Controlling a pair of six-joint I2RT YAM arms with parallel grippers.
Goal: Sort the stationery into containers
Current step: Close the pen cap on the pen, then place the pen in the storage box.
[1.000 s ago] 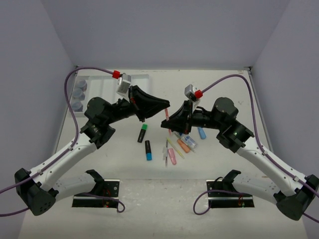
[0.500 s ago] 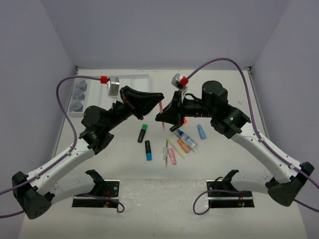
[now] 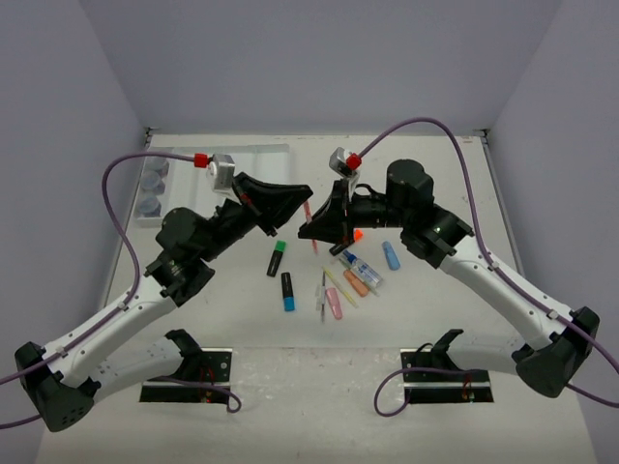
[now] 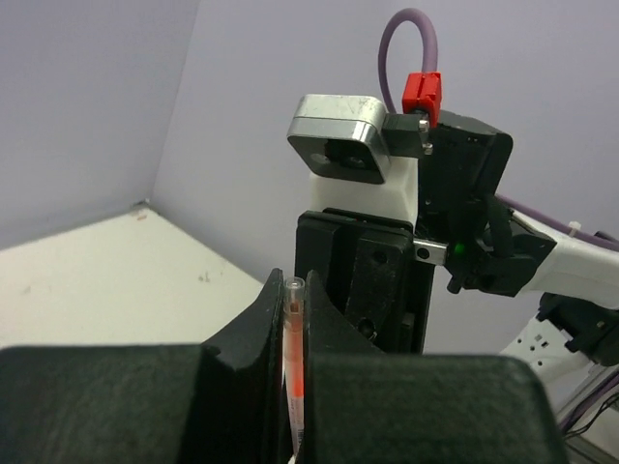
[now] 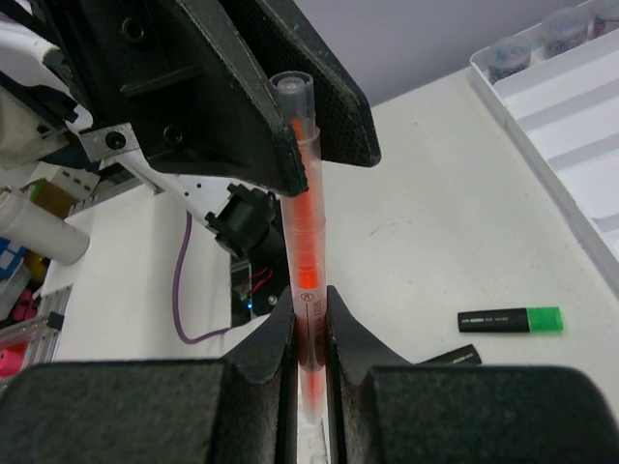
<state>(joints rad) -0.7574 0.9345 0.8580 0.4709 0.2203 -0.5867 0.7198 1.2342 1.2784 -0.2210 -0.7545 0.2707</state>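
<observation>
— Where is the pen [image 3: 310,228]?
— In the air over the bench [image 3: 435,319], between the two arms.
— Which hand has it?
— The right hand [image 5: 308,300] is clenched on one end. The left hand [image 4: 290,290] is clamped on the other end. The tray [image 3: 253,155] is at the far left, well apart.

The left arm [image 3: 145,300] and right arm [image 3: 493,285] are both stretching inward with elbows raised, tips meeting in mid-air. The right pincer [image 3: 314,229] is clamping a thin pen [image 4: 293,367] low down; the left pincer [image 3: 302,196] is pinching its upper end
</observation>
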